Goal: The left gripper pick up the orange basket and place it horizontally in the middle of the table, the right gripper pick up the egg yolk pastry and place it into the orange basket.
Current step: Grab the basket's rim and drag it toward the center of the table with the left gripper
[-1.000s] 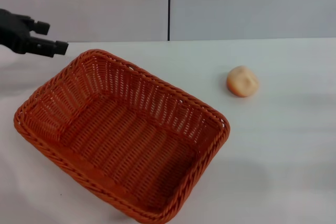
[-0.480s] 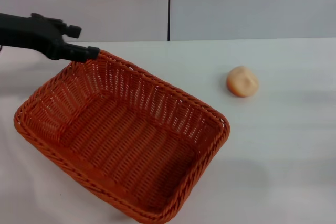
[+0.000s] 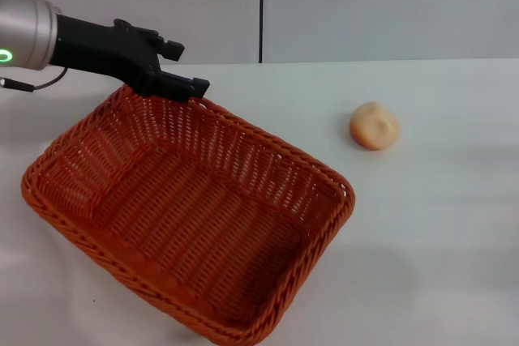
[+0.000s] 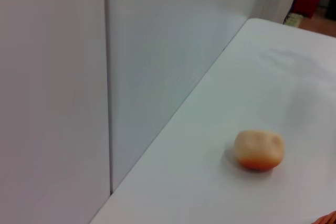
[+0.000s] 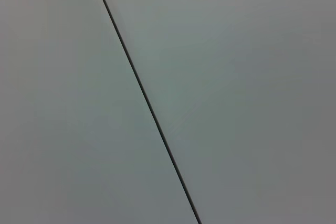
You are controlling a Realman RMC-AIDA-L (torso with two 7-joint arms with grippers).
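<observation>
Left gripper (image 3: 185, 69): above the orange basket (image 3: 186, 208) far rim, fingers apart, holding nothing.
Basket: still askew, ungrasped.
Egg yolk pastry (image 3: 375, 126): untouched on the table (image 3: 438, 224).

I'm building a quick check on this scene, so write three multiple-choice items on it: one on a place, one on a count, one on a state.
1. Where is the left gripper?
A. Over the far rim of the orange basket
B. Beside the egg yolk pastry
C. Resting on the basket floor

2. How many pastries lie on the table?
A. None
B. One
C. Three

3. What is the state of the orange basket?
A. Empty, skewed on the table
B. Holding the pastry
C. Turned upside down

Answers:
1 A: the head view shows the black gripper at the rim nearest the wall, far from the pastry.
2 B: a single pale round pastry sits on the white top, also seen in the left wrist view.
3 A: its woven floor is bare, its opening faces up, and its long sides run diagonally.
</observation>
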